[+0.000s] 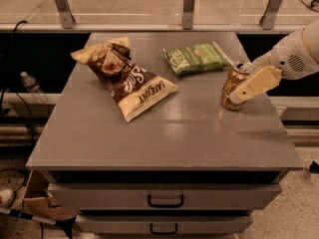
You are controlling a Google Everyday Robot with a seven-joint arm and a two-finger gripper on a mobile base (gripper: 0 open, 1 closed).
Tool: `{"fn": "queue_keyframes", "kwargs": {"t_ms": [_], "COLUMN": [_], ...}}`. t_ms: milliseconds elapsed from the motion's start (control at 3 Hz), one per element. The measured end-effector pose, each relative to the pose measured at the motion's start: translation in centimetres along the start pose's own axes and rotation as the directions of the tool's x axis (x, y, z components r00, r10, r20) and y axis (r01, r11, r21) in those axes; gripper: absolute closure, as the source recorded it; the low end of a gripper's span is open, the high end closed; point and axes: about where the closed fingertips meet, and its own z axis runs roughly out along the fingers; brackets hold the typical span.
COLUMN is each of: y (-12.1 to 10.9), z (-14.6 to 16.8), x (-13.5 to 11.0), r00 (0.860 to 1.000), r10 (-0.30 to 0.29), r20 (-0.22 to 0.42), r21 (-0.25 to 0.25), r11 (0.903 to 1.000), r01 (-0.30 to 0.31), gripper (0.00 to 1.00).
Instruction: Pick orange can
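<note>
By the table's (164, 133) right edge, the hand (239, 97) touches the orange can (229, 86); grip unclear.

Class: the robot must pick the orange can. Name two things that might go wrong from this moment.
1. The end effector is at the right side of the orange can; a sideways push there might tip it over.
2. The can stands near the right edge of the table, so if toppled it might roll off.

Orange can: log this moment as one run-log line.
phase: approach | gripper: at can's right side | can: on table, not lifted | rest: brown bag, green bag left of can
</note>
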Motion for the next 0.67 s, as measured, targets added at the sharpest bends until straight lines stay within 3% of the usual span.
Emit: {"fn": "queue_keyframes", "kwargs": {"t_ms": [667], "y": [0.21], "z": [1.32], "x": [0.38], "r00": [1.0], "r10": [0.016], "r20": [-0.001], "r21": [-0.036], "r11": [0.9992], "r01": [-0.016], "gripper": [0.65]}}
